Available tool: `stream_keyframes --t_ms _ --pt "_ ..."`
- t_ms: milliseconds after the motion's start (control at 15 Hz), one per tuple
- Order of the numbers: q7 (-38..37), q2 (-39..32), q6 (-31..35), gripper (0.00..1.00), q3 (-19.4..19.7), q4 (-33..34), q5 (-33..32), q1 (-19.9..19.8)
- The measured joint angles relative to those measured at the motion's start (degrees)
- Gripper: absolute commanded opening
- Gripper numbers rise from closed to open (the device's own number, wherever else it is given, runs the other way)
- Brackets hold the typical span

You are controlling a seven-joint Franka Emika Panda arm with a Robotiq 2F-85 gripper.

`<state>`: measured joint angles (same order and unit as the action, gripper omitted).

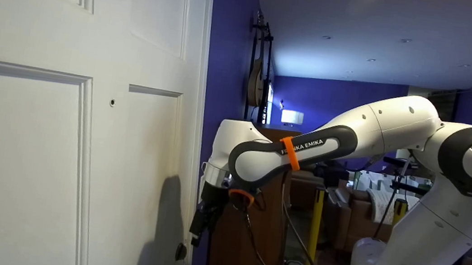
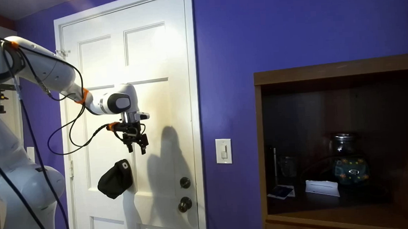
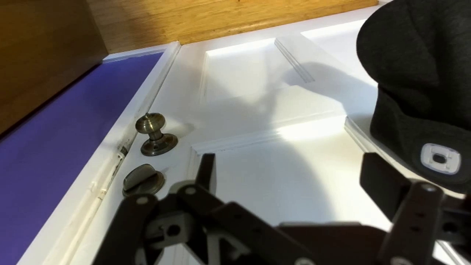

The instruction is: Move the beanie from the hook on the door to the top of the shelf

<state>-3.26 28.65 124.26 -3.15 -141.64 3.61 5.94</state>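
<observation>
The black beanie (image 2: 115, 180) hangs on the white door (image 2: 149, 61) in an exterior view; its hook is hidden. It also shows at the right edge of the wrist view (image 3: 404, 62), with a pale square patch on its brim. My gripper (image 2: 136, 149) is open and empty. It points down, above and to the right of the beanie in that exterior view, apart from it. In the wrist view the gripper (image 3: 285, 163) has only door between its fingers, and the beanie lies beyond the right finger. The brown wooden shelf (image 2: 337, 69) stands at the right.
A door knob (image 2: 185, 204) and a deadbolt (image 2: 185, 182) stick out of the door. A light switch (image 2: 223, 151) is on the purple wall (image 2: 228, 75) between door and shelf. The shelf's compartment holds a jar (image 2: 343, 142), a bag (image 2: 352, 171) and cards. A cable loop hangs from the arm.
</observation>
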Motion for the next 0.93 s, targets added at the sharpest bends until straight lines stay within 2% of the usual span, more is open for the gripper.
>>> stream_keyframes --t_ms 600,933 --pt "0.47 -2.77 0.11 1.0 -2.56 -0.23 13.13 8.14" --pt "-1.82 -6.31 0.62 1.0 -6.04 -0.26 13.8 8.46"
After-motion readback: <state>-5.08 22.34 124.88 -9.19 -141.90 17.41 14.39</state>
